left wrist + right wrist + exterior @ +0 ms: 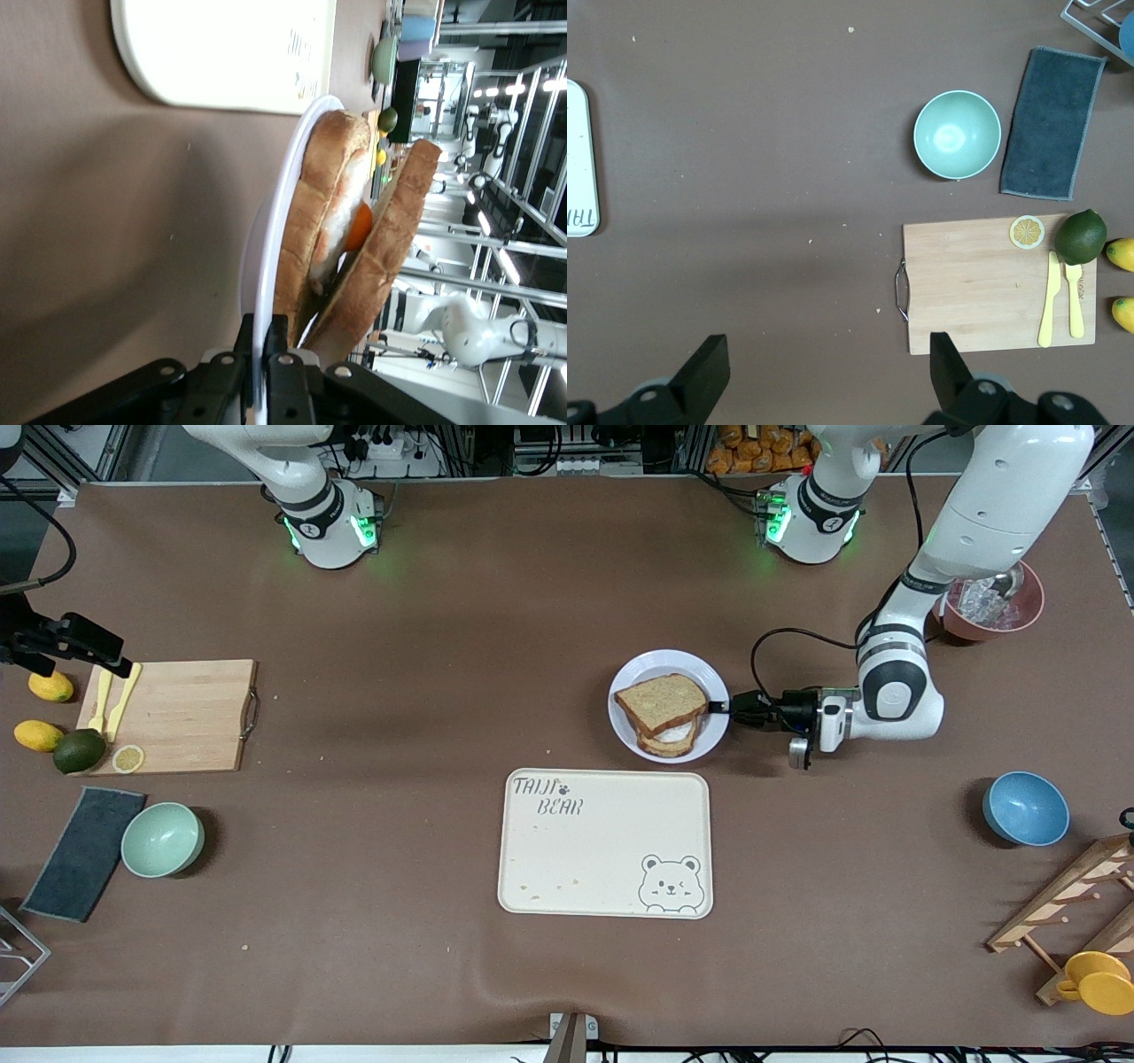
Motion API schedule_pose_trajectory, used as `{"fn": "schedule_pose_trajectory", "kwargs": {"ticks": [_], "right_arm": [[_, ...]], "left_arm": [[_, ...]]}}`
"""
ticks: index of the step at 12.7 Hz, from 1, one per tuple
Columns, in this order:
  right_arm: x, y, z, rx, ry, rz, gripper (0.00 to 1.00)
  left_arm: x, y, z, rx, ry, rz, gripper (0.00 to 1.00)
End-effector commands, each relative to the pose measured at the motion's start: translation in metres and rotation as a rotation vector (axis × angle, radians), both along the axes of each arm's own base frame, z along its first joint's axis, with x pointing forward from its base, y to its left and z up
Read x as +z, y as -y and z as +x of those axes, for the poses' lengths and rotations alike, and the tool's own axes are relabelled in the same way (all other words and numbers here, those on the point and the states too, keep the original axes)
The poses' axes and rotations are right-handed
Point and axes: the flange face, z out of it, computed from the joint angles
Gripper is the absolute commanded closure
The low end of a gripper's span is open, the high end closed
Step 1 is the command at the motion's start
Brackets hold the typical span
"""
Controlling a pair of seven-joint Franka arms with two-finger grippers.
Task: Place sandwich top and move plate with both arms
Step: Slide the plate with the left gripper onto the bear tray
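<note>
The left gripper (719,708) lies low and level at the rim of the plate (640,674), on the side toward the left arm's end of the worktop (425,691), and the left wrist view shows its fingers (276,354) closed on that rim, one above and one below the thin white edge. On the plate sits the sandwich: the sandwich top (662,702), a brown speckled slice with a darker crust, rests tilted on an egg-topped toast slice (671,737), with white and a spot of orange showing between the two in the left wrist view. The plate is held up off the table just farther from the front camera than the cream bear-print tray (605,841), near it but not touching. The right gripper (824,376) waits high over the right arm's end of the worktop, its fingers spread wide with nothing between them; below it are a wooden cutting board (983,283) carrying a lemon slice (1027,232) and yellow cutlery (1061,299), a green bowl (957,135) and a dark cloth (1052,122). A blue bowl (1025,808) sits toward the left arm's end.
</note>
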Motion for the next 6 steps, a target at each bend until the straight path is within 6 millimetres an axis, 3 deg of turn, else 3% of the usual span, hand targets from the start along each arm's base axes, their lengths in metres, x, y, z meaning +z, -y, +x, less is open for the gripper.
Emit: {"fn": "schedule_pose_trajectory", "kwargs": {"ticks": [1, 6], "right_arm": [[-0.001, 0.001, -0.002, -0.014, -0.007, -0.006, 0.00], [-0.002, 0.001, -0.002, -0.015, -0.010, -0.006, 0.00]], "left_arm": [[0.022, -0.005, 0.011, 0.083, -0.019, -0.048, 1.00], [0.030, -0.003, 0.037, 0.242, 0.001, -0.100, 1.00]]}}
